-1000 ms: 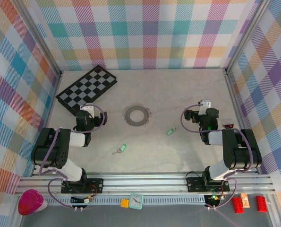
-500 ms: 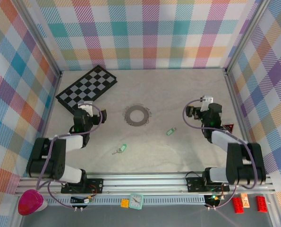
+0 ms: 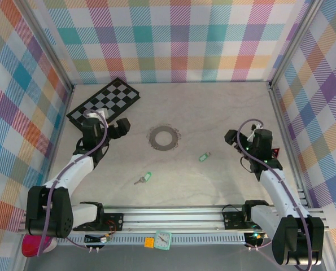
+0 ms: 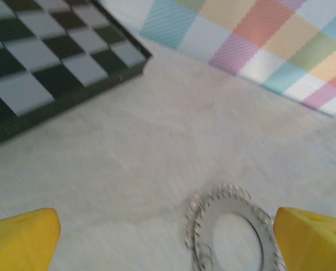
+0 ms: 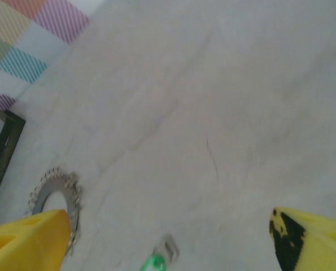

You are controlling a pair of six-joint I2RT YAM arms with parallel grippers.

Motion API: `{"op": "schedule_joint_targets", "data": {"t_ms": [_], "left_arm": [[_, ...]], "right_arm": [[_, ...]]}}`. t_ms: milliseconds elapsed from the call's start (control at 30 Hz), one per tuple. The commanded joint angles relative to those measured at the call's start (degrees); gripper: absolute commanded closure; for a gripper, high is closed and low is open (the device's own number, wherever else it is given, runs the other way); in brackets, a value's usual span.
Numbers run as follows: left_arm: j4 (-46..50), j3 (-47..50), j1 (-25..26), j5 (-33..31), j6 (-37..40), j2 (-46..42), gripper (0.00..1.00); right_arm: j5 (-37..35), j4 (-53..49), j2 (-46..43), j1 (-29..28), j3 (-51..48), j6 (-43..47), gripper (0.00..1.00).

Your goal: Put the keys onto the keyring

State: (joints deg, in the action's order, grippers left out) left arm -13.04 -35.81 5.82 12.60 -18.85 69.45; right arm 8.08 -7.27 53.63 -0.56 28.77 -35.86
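The keyring lies flat near the middle of the table. One key lies to its right and the other key nearer the arms, both apart from it. The left gripper, beside the checkerboard, has its fingers spread wide and holds nothing. The right gripper is equally wide, probably above the table.

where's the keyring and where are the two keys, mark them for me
keyring (image 3: 153, 138), top external view, on the left side of its grey band
near key (image 3: 147, 176), top external view, on its green head
far key (image 3: 203, 157), top external view, on its green head
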Motion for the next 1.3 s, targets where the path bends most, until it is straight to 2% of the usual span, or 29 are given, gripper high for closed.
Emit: {"op": "schedule_joint_targets", "data": {"t_ms": [0, 233, 400, 533, 667, 833, 1000, 1167, 1267], "left_arm": [[6.8, 0.5, 4.2, 2.5, -2.8, -1.4, 0.04], [14.5, 1.4, 16.6, -5.9, -2.4, -2.0, 0.05], [17.0, -0.2, 21.6, -7.7, -6.8, 2.3, 0.08], [21.7, -4.5, 22.1, -6.7, -8.9, 8.1, 0.12], [19.1, -3.6, 22.1, -6.7, -11.6, 8.0, 0.13], [18.4, -0.2, 22.1, -11.0, -14.9, 1.6, 0.13], [17.4, 5.7, 22.1, -18.2, -19.4, -8.6, 0.07], [19.5, 9.5, 22.1, -23.5, -20.1, -17.6, 0.00], [20.8, 11.2, 22.1, -25.0, -19.8, -21.5, 0.00]], "right_arm": [[6.7, -8.9, -2.8, -0.1, -1.9, -9.5, 0.15], [16.5, -12.0, -5.5, -1.8, -3.0, -7.0, 0.20], [16.6, -12.0, -3.8, -7.1, -1.3, -3.4, 0.25], [12.3, -12.1, 1.2, -15.9, 3.4, 0.1, 0.26], [10.3, -10.6, 10.9, -23.7, 9.6, 2.2, 0.33], [8.5, -7.4, 23.7, -30.2, 17.3, 3.7, 0.37], [6.4, -9.4, 36.6, -35.8, 28.2, 6.5, 0.40], [6.8, -9.2, 45.5, -38.6, 35.5, 7.1, 0.47], [7.0, -9.4, 49.1, -39.5, 38.9, 7.4, 0.49]]}}
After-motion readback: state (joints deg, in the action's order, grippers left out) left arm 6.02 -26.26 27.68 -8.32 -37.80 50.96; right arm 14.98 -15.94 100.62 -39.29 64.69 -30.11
